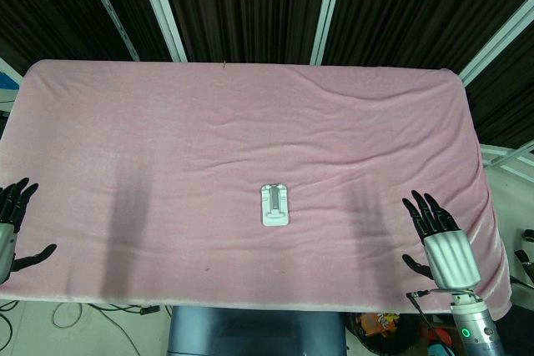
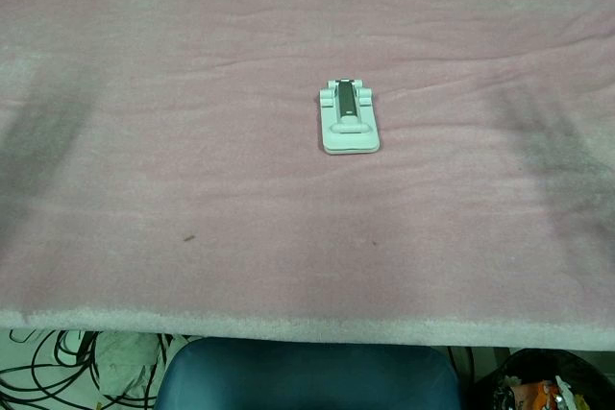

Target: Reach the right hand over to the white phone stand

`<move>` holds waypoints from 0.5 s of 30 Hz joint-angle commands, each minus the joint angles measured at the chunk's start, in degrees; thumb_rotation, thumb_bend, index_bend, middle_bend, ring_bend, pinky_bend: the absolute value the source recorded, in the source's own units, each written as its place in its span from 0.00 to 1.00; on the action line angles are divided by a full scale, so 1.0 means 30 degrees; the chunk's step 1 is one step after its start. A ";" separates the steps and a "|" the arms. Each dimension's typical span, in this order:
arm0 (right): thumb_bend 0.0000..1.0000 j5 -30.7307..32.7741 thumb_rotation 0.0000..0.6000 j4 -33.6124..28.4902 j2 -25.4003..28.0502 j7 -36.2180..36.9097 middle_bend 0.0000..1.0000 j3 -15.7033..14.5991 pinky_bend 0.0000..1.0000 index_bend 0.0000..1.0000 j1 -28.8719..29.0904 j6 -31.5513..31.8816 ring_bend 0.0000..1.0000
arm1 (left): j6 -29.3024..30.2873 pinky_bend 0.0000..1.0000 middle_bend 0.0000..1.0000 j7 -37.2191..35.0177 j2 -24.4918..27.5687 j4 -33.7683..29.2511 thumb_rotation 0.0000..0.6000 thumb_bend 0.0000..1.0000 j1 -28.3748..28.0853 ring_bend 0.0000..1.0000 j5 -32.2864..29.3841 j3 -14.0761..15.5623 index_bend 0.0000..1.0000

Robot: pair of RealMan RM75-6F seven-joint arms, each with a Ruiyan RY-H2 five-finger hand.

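Note:
The white phone stand (image 1: 275,205) lies folded flat near the middle of the pink cloth, a little toward the front edge; the chest view shows the stand (image 2: 349,119) too. My right hand (image 1: 440,238) hovers at the front right of the table, fingers spread, holding nothing, well to the right of the stand. At the front left edge my left hand (image 1: 14,224) is partly cut off by the frame, fingers apart and empty. Neither hand shows in the chest view.
A pink cloth (image 1: 250,122) covers the whole table, with soft wrinkles. A small dark speck (image 2: 189,236) marks the cloth at front left. Below the front edge are a blue chair back (image 2: 307,376) and cables on the floor.

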 commanded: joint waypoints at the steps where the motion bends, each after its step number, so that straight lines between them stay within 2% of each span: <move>1: 0.11 0.0131 1.00 0.0054 -0.0069 0.0044 0.00 0.0067 0.23 0.00 -0.0074 -0.0252 0.02 | -0.0048 0.00 0.00 0.0071 -0.0024 0.0016 1.00 0.00 -0.0020 0.00 -0.0045 -0.0009 0.00; 15: 0.11 0.0458 1.00 -0.1233 0.0228 0.0306 0.00 0.0496 0.23 0.00 0.0021 -0.1024 0.02 | 0.0024 0.00 0.00 0.0057 -0.0044 -0.0025 1.00 0.00 0.0005 0.00 -0.0038 -0.0013 0.00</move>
